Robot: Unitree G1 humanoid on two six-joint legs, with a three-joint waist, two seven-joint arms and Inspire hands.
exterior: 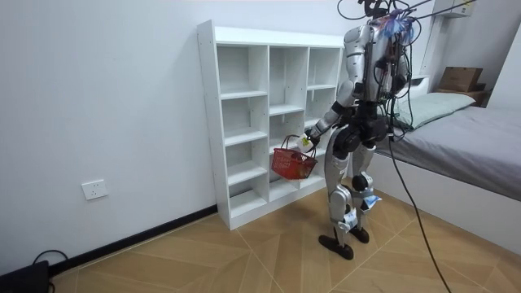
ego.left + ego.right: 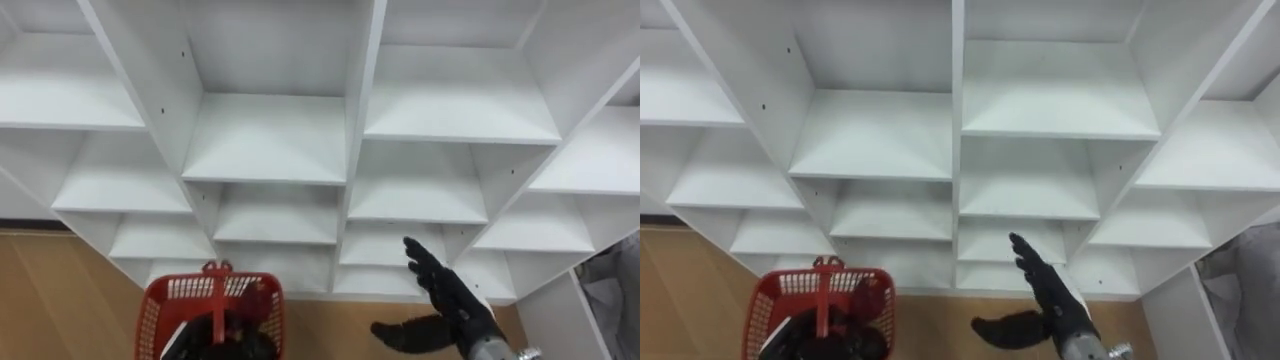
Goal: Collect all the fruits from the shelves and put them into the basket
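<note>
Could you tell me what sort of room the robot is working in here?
Most likely a bedroom: a bed with grey bedding stands near the robot, a white shelf unit is against the wall, and the floor is wood.

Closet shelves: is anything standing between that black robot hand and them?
Nothing visible does. The right robot hand is open, fingers pointing at the shelves, with only air between. The basket hangs off to its left, out of the path.
</note>
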